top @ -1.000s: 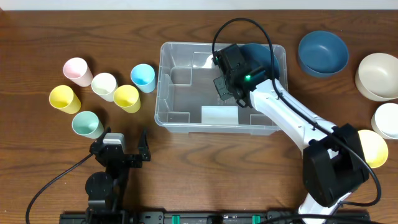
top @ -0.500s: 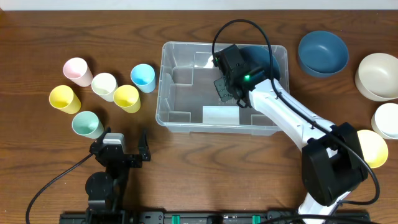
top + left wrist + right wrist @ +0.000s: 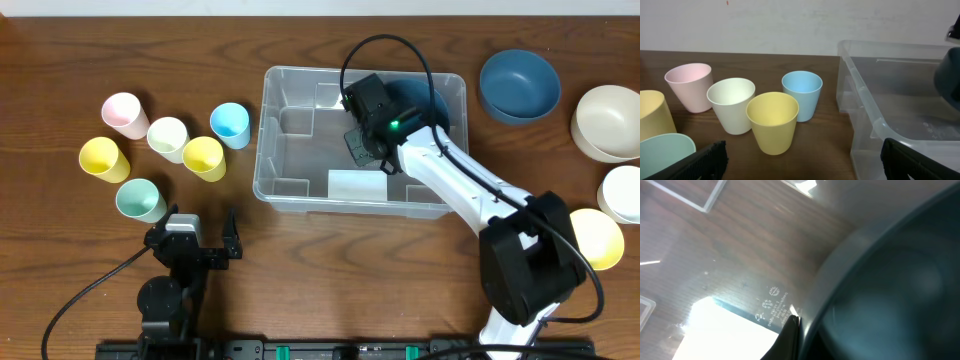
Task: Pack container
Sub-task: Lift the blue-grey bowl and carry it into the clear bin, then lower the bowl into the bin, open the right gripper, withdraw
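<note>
One clear rectangular container, rounded corners, white label, dark-blue bowl inside.

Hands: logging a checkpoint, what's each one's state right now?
Left hand: open, empty.
Right hand: shut on the dark bowl rim, in the container.

The wooden table carries six cups left, the container midway, four bowls right.

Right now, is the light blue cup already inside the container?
No, the light blue cup stands on the table, just outside the wall of the container.
</note>
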Action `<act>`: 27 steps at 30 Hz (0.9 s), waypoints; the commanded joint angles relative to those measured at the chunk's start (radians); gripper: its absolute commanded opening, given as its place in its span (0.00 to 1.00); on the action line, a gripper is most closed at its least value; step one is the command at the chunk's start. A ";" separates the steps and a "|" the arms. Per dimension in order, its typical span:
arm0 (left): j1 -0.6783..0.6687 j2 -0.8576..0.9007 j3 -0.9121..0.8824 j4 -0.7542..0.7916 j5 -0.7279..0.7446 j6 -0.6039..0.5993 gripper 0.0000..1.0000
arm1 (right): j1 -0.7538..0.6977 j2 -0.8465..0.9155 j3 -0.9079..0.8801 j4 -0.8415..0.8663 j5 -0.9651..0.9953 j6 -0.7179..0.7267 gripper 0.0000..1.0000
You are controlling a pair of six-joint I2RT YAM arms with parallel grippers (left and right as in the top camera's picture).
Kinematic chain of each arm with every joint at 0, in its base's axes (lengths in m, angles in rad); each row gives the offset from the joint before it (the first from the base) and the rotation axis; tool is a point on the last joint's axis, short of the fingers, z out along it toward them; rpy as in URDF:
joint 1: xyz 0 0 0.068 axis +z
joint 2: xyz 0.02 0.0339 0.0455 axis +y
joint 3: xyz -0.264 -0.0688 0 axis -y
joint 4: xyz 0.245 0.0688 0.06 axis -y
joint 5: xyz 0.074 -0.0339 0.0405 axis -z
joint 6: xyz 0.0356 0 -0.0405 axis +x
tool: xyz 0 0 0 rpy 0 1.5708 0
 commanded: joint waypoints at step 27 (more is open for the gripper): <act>-0.003 -0.006 -0.029 -0.010 -0.012 0.009 0.98 | -0.005 0.008 0.026 0.006 0.056 -0.043 0.43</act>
